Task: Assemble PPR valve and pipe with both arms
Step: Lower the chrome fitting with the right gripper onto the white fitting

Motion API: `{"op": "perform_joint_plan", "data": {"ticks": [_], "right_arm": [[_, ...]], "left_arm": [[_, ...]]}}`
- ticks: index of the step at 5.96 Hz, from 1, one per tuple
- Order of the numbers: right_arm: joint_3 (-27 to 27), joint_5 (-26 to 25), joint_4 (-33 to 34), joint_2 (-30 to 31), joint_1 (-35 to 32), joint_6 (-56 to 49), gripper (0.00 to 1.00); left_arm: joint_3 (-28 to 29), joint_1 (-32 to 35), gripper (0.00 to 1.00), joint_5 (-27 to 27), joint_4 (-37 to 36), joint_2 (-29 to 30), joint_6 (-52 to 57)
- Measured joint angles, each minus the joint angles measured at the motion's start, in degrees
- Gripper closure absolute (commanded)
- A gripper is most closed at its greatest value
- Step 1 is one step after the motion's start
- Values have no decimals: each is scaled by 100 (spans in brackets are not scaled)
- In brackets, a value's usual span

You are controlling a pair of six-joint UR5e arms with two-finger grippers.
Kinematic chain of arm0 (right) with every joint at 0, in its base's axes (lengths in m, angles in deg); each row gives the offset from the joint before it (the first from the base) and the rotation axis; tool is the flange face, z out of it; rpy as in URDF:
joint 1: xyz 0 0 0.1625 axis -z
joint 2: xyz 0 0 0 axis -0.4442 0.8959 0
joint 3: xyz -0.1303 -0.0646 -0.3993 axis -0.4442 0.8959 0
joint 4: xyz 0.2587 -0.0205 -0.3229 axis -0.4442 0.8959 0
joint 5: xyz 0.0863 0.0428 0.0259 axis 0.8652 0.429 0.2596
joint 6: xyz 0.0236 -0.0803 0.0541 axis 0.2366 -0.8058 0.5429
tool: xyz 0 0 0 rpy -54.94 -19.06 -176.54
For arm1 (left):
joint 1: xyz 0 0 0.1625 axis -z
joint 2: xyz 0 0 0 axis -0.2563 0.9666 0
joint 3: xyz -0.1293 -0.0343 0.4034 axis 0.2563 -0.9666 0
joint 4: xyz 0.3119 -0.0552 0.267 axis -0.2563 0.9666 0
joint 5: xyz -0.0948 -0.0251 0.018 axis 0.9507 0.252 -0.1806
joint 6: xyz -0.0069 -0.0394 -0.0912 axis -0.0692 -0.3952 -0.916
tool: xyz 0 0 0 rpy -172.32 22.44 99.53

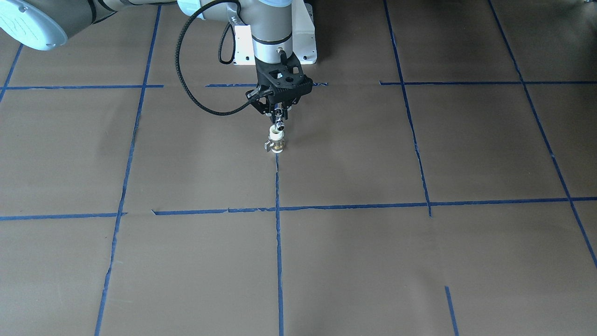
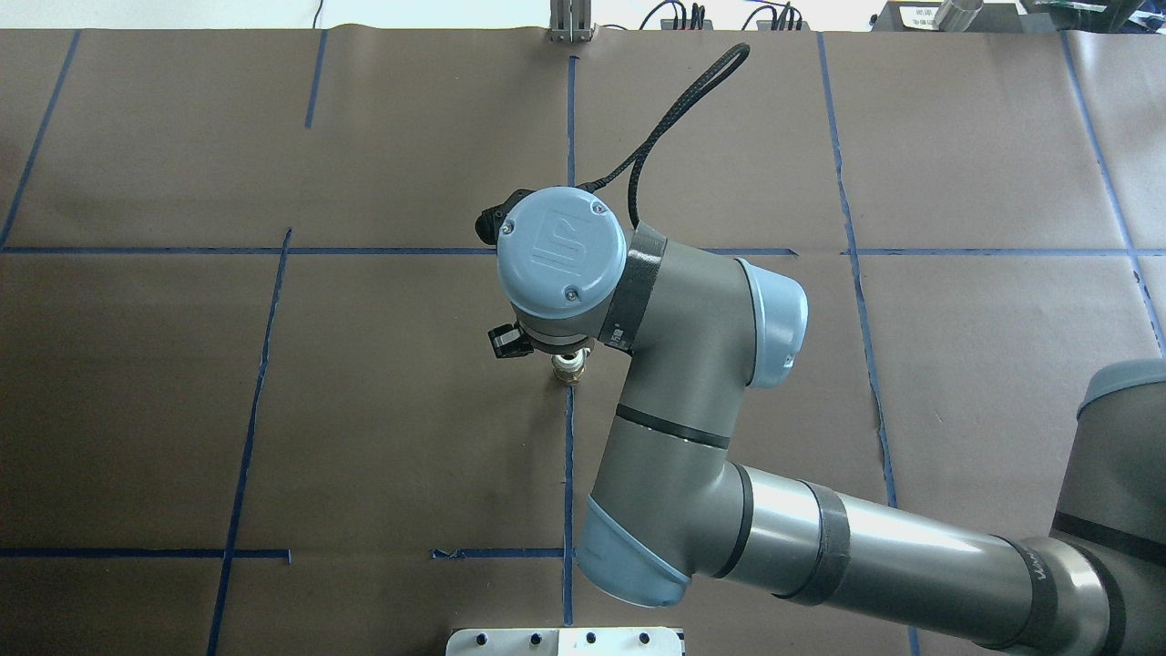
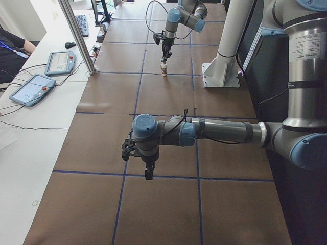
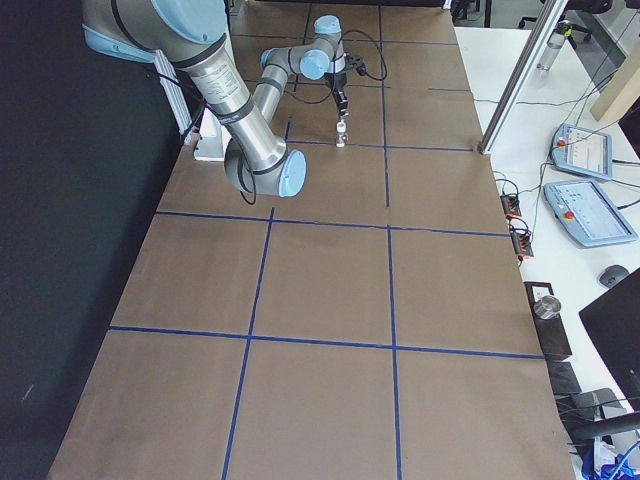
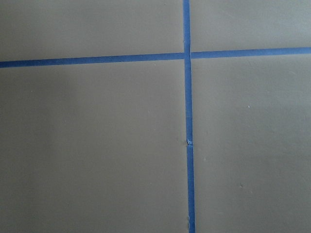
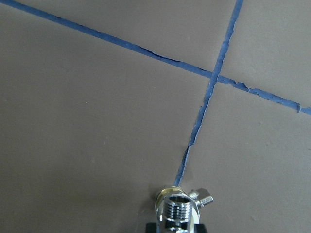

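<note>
The PPR valve [image 1: 276,141] stands upright on the brown table, white end up, brass middle and small lever low on its side. It also shows in the overhead view [image 2: 568,369]. My right gripper [image 1: 279,114] points straight down over it and is shut on the pipe [image 1: 279,124], a small chrome fitting. The pipe's lower end is just above the valve's white top. The right wrist view shows the pipe's threaded end [image 6: 177,208] with the valve's lever [image 6: 204,198] beside it. My left gripper [image 3: 148,175] hangs over bare table far from the valve; I cannot tell whether it is open or shut.
Blue tape lines [image 1: 278,210] divide the brown table into squares. The white pedestal base [image 1: 305,42] stands just behind the valve. A side table holds tablets [image 3: 30,89] beyond a metal post [image 3: 76,35].
</note>
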Motion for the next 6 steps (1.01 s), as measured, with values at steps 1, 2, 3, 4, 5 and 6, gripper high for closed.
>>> {"op": "perform_joint_plan", "data": {"ticks": [1, 2, 3, 4, 5, 6], "right_arm": [[36, -20, 53, -15, 3, -6, 100], [42, -35, 142, -33, 4, -48, 100], [44, -46, 194, -44, 4, -102, 100], [45, -49, 222, -49, 4, -126, 100], [48, -51, 243, -53, 4, -130, 100], [66, -54, 250, -62, 4, -131, 100]], "left_arm": [[1, 0, 0, 12, 1, 0, 0], [2, 0, 0, 19, -1, 0, 0], [1, 0, 0, 21, -2, 0, 0], [-4, 0, 0, 19, 0, 0, 0], [-5, 0, 0, 17, 1, 0, 0], [-6, 0, 0, 17, -1, 0, 0]]}}
